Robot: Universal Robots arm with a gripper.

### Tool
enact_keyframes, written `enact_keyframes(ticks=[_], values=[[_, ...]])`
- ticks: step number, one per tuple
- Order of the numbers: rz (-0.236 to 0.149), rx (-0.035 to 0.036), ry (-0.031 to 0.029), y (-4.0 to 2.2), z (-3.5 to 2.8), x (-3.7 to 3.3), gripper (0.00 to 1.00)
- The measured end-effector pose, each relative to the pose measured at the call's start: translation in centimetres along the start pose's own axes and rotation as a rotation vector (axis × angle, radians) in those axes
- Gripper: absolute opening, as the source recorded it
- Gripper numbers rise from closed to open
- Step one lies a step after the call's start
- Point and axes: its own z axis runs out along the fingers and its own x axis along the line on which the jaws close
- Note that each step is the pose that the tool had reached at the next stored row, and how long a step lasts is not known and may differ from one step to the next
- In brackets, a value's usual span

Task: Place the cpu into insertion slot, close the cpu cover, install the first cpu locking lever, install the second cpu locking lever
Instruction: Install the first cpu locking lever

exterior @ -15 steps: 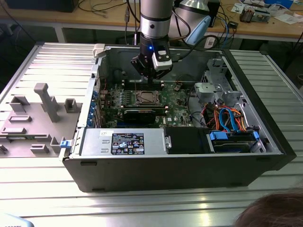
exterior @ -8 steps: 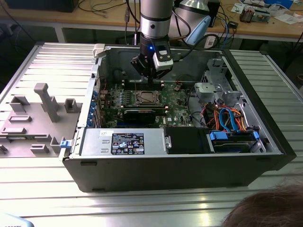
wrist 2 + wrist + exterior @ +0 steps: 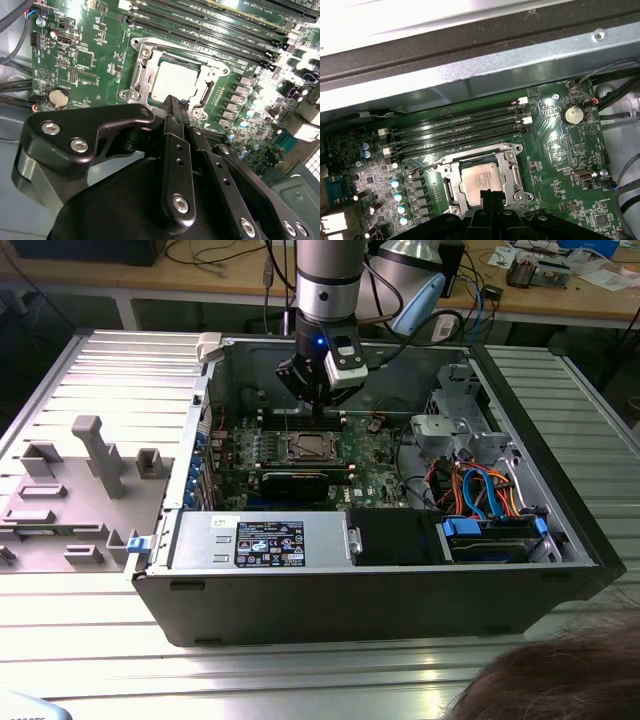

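Note:
The cpu [image 3: 172, 82] [image 3: 479, 181] lies flat in the insertion slot [image 3: 308, 447] on the green board, its silver-grey top showing. The cpu cover [image 3: 142, 67] [image 3: 512, 172], a silver frame, lies down around the chip. A thin locking lever [image 3: 200, 52] runs along one side of the socket; I cannot tell whether it is latched. My gripper [image 3: 318, 410] [image 3: 172, 101] [image 3: 489, 196] hangs just above the socket's edge, fingers shut together and holding nothing.
Long memory slots [image 3: 460, 125] run beside the socket, with a coin battery [image 3: 572, 115] nearby. A black graphics card [image 3: 300, 480], power supply [image 3: 260, 540] and cabled drive cage [image 3: 490, 500] fill the case. A grey fixture tray [image 3: 70, 490] lies outside. A person's hair [image 3: 560, 680] shows.

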Motion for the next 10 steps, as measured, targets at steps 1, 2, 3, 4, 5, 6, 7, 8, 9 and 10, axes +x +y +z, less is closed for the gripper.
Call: enact_keyframes(ticks=[1,2,3,4,5,6,7,8,9,10], values=[[-0.003,-0.0001,0.0,0.0,0.0,0.0,0.11],[-0.008,0.0,-0.0001,0.0,0.0,0.0,0.11],[-0.012,-0.0001,-0.0001,0.0,0.0,0.0,0.11],[-0.017,-0.0002,-0.0002,0.0,0.0,0.0,0.11],[-0.02,-0.0002,-0.0003,0.0,0.0,0.0,0.11],[-0.025,-0.0002,-0.0003,0.0,0.0,0.0,0.11],[-0.029,-0.0002,-0.0003,0.0,0.0,0.0,0.11],[-0.035,-0.0003,-0.0004,0.0,0.0,0.0,0.11],[-0.04,-0.0004,-0.0005,0.0,0.0,0.0,0.11],[-0.044,-0.0004,-0.0005,0.0,0.0,0.0,0.11]])
